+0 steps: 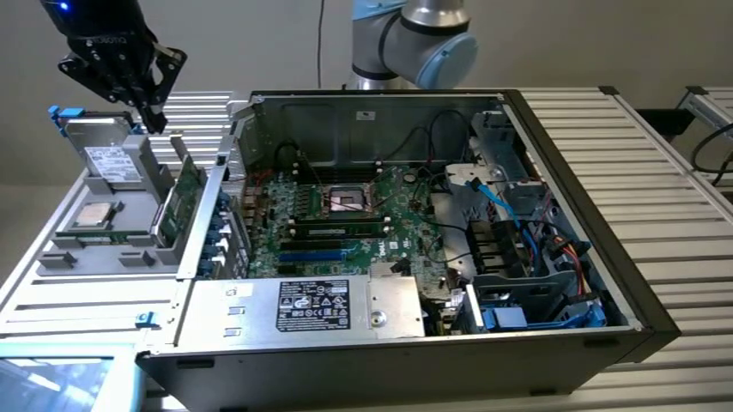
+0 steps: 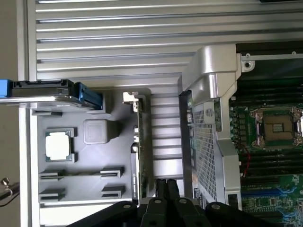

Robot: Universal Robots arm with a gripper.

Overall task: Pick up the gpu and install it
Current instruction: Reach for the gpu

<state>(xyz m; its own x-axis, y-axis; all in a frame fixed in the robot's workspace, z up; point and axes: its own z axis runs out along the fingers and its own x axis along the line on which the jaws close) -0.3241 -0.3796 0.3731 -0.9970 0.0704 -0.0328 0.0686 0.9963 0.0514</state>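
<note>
The gpu [image 1: 178, 202] stands on its edge in a slot of the grey parts tray [image 1: 86, 253], at the exterior view's left of the open computer case. In the wrist view the gpu [image 2: 141, 156] shows edge-on as a thin green strip, with its silver end bracket [image 2: 130, 98] at one end. My gripper [image 1: 154, 120] hangs high above the tray, just to the right of the card. Its two fingertips [image 2: 160, 187] sit close together with nothing between them, just beside the card's edge line.
A silver white-labelled hard drive [image 1: 112, 163] and a CPU chip [image 1: 92, 215] also rest in the tray. The open case [image 1: 596, 257] holds the motherboard [image 1: 343, 215], a memory stick [image 1: 335, 229], cables and a power supply [image 1: 309, 305]. Ribbed metal table [image 1: 675, 206] surrounds it.
</note>
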